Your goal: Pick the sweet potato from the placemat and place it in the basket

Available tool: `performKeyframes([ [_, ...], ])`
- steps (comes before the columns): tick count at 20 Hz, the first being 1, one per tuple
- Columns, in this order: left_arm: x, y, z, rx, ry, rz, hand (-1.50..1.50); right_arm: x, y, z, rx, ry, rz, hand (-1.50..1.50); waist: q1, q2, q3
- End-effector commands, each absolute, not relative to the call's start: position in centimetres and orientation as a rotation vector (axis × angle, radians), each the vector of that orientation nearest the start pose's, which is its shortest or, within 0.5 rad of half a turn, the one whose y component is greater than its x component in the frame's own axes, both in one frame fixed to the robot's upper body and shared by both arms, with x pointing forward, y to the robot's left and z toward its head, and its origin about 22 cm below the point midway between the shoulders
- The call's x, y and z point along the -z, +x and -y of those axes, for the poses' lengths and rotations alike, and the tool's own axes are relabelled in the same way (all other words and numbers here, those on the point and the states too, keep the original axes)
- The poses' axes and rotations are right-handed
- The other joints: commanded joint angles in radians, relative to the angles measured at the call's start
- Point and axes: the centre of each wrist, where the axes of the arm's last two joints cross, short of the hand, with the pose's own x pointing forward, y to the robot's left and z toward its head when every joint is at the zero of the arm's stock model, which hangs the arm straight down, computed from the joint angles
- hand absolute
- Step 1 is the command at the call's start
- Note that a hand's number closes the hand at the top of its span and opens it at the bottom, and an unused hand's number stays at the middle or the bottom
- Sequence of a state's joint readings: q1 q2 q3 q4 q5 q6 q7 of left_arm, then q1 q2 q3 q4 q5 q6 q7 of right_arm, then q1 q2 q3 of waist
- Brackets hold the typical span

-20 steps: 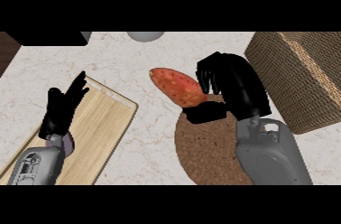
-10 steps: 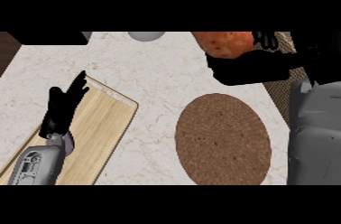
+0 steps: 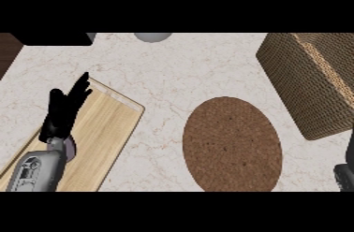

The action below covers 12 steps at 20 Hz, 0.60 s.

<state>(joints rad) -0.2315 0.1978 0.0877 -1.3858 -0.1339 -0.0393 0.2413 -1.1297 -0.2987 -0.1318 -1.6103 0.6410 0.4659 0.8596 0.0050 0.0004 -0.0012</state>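
Head view: the placemat (image 3: 232, 143), a brown oval at centre right, lies bare, and the sweet potato shows nowhere in the frame. It may be inside the basket (image 3: 311, 81) at the upper right, whose inside is hidden from here. The left hand (image 3: 63, 109) rests at centre left over the wooden board (image 3: 104, 128), fingers straight and apart, kept out of the way. Only a dark sliver at the lower right edge may be the right arm; the right hand itself is out of view.
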Motion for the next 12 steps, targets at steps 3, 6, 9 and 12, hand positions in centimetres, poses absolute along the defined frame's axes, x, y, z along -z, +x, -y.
performKeyframes([
  [3, -2.6, 30.3, -27.1, 0.219, 0.286, 1.369, 0.0, -37.7, 34.6, 20.8, -0.716, -1.228, 1.364, 1.5, 0.0, 0.005, 0.0],
  [6, -3.7, 30.1, -29.1, 0.216, 0.284, 1.364, 0.0, -36.0, 35.7, 23.8, -0.746, -1.215, 1.297, 1.5, 0.002, 0.001, 0.001],
  [9, -1.8, 29.7, -27.6, 0.21, 0.27, 1.356, 0.0, -34.9, 37.1, 27.4, -0.735, -1.279, 1.243, 1.5, 0.005, 0.004, 0.001],
  [12, -2.6, 29.8, -27.8, 0.217, 0.264, 1.364, 0.0, -35.6, 37.6, 32.4, -0.717, -1.3, 1.232, 1.5, 0.013, 0.007, 0.001],
])
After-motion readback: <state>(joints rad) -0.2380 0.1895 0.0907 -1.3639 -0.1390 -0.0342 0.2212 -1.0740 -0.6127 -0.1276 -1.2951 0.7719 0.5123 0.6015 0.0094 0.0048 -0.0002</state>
